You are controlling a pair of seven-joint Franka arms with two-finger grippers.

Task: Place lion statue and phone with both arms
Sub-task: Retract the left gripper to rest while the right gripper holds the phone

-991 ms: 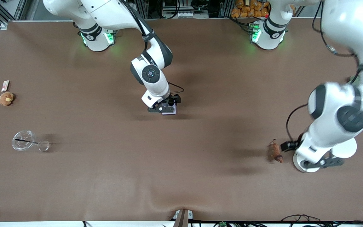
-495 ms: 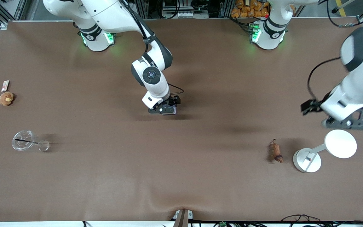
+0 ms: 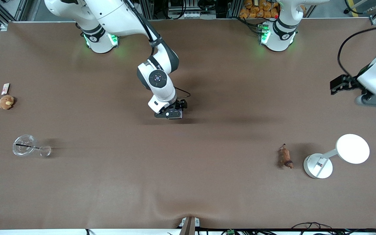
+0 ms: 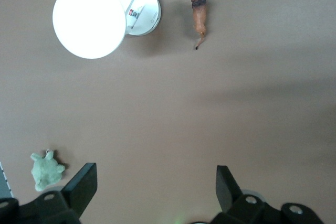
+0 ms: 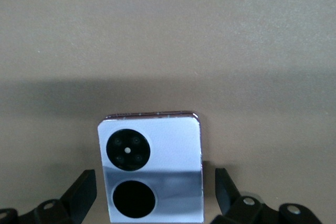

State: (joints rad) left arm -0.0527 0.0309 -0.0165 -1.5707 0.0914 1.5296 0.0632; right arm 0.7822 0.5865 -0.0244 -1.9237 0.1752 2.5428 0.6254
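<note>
Phone (image 5: 152, 169) between spread right gripper (image 5: 152, 192) fingers, seen only by wrist; left gripper (image 4: 155, 187) spread, empty.

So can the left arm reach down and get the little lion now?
Probably yes. The lion statue lies in the open beside the white lamp, nothing covering it. The left gripper hangs open and empty over bare table.

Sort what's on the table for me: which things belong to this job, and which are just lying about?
Job: lion statue; phone, between the right gripper's open fingers; left gripper, open.

Lying about: white lamp; brown plush toy; green plush toy; clear cups.
</note>
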